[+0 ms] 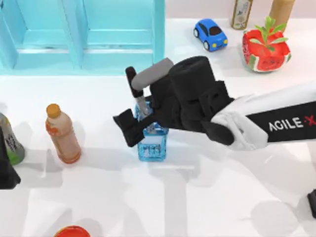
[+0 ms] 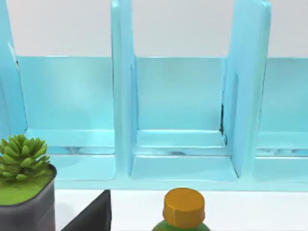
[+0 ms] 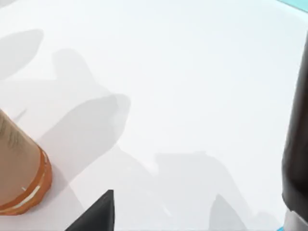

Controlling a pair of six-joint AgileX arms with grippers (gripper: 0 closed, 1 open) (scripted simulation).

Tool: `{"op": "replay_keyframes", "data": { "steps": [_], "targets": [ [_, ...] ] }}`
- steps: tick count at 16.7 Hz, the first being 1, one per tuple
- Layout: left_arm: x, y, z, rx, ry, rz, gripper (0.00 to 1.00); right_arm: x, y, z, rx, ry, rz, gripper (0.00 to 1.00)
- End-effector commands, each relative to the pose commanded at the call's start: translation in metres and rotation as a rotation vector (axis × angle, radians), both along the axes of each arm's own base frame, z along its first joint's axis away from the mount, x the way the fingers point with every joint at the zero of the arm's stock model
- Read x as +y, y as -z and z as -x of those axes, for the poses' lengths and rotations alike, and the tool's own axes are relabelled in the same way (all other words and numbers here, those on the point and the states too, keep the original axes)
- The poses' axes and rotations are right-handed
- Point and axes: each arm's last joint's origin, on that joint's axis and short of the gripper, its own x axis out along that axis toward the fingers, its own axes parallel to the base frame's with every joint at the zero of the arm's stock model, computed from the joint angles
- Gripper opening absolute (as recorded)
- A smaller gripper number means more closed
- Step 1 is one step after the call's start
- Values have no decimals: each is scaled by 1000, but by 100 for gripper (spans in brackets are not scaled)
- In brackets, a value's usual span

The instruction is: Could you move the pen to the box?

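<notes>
The pen stands roughly upright at the table's middle, thick black cap up and slim silver barrel running down behind my right gripper. That gripper reaches in from the right, low over a small clear blue container. In the right wrist view the pen rises along one edge. One black fingertip is far from it, with bare table between them, so the gripper is open. The cyan box with open compartments stands at the back left and faces the left wrist camera. My left arm is parked at the left edge.
An orange bottle and a green bottle stand at the left. A blue toy car, a watermelon-patterned planter and two bottles sit at the back right. A succulent pot shows in the left wrist view.
</notes>
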Motion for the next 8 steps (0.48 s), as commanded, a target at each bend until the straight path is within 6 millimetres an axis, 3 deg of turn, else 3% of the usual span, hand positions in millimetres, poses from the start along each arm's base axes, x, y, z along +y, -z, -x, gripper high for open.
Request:
{"op": "replay_keyframes", "data": {
  "steps": [8],
  "targets": [
    [0,0,0,0,0,0,100,0,0,0,0,0,0,0]
  ]
}}
